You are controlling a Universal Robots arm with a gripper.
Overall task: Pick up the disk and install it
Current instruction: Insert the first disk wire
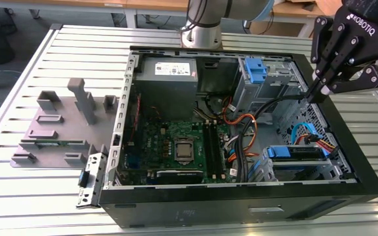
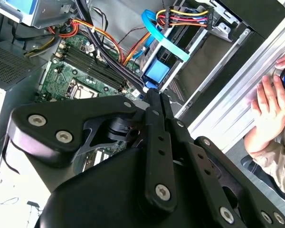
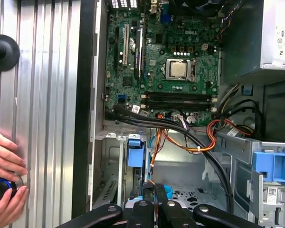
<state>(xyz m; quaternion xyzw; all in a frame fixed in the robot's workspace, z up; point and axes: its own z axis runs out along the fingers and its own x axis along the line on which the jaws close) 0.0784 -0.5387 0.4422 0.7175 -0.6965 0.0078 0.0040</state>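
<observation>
Look at your robot's arm (image 1: 202,34): it is a silver-grey metal column with a dark band round it and a paler collar beneath. Your gripper (image 1: 317,96) is matte black all over, with white lettering (image 1: 360,23) across its housing. In the second wrist view you can see it is built of flat, rounded linkage bars (image 2: 71,126) pinned together, each joint marked by a round silver screw head (image 2: 162,192). Its two fingers (image 3: 143,209) are slim black bars.

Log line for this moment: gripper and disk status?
gripper: closed on black cable, above case wall on exterior view's right | disk: in bay, blue carrier, cabled | hand: beside case
</observation>
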